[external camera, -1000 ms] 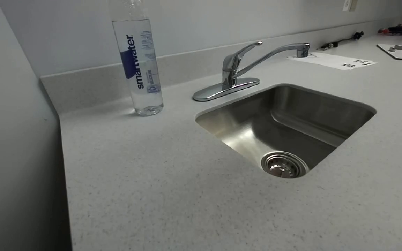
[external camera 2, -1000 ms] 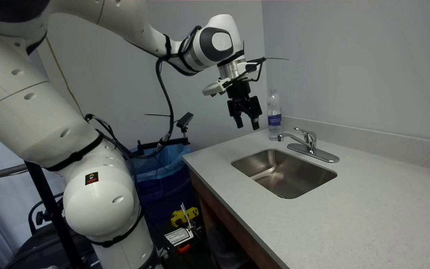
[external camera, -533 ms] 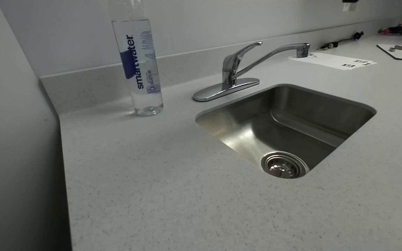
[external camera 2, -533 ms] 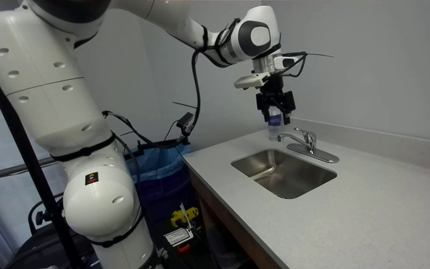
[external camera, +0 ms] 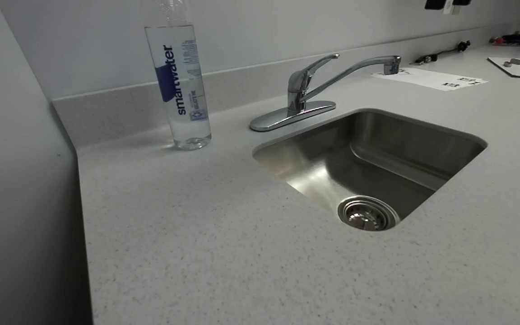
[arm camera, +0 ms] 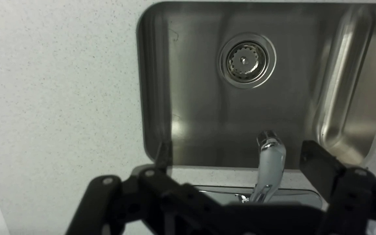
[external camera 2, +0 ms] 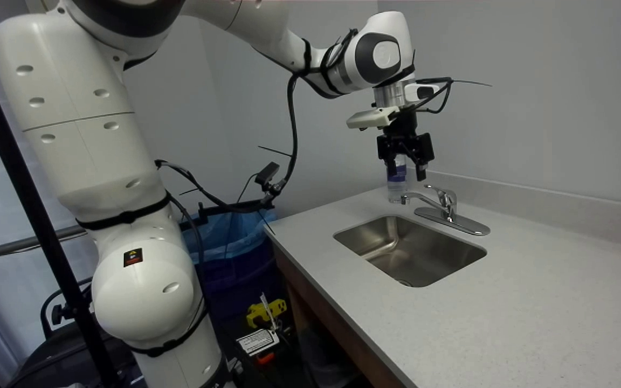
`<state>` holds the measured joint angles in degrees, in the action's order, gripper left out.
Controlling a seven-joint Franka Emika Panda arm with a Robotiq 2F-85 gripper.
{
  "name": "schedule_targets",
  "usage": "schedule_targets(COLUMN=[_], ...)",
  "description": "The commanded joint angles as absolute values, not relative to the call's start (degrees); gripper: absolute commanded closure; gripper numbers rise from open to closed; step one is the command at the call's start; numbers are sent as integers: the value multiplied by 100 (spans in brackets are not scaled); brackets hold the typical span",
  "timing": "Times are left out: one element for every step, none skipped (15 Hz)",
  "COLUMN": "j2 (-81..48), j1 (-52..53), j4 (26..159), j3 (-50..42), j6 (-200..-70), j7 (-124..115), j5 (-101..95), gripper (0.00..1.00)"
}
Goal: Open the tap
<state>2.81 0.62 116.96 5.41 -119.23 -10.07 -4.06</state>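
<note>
Jaws spread, pinching nothing, presumably to fit around the lever [external camera: 322, 62]; gripper [external camera 2: 406, 171] points down, higher than and apart from the tap [external camera 2: 449, 202], which stands just beside the sink [external camera 2: 423, 250], spout [arm camera: 272, 163] overhanging it, likely so water falls inside.

My wrist view: close, down into sink [arm camera: 263, 106]. Both exterior views: share tap [external camera: 296, 96], looking from opposite sides.
</note>
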Motion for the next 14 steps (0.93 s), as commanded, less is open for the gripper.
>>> schedule_targets(j2=[282,283,283,244,190,115,54,-36,-98,-186,-287,-382,-498,-588], j1=[142,143,143,150,160,176,195,224,252,287,325,360,397,430], j4=[11686,11687,11687,11673,11677,11658,11656,11648,11641,11623,11591,11551,11488,11439], j3=[463,463,463,472,489,509,522,540,550,561,566,561,548,529], j6=[-11910,-11910,-11910,-11900,-12004,-12019,-12047,-12109,-12175,-12295,-12456,-12574,-12704,-12809], j7=[-1008,-1008,-1008,-1043,-1152,-1253,-1338,-1446,-1554,-1710,-1923,-2091,-2299,-2473], j5=[-409,-409,-409,-430,-505,-595,-661,-712,-733,-762,-796,-814,-850,-889], gripper=[0,0,0,0,0,0,0,0,0,0,0,0,0,0])
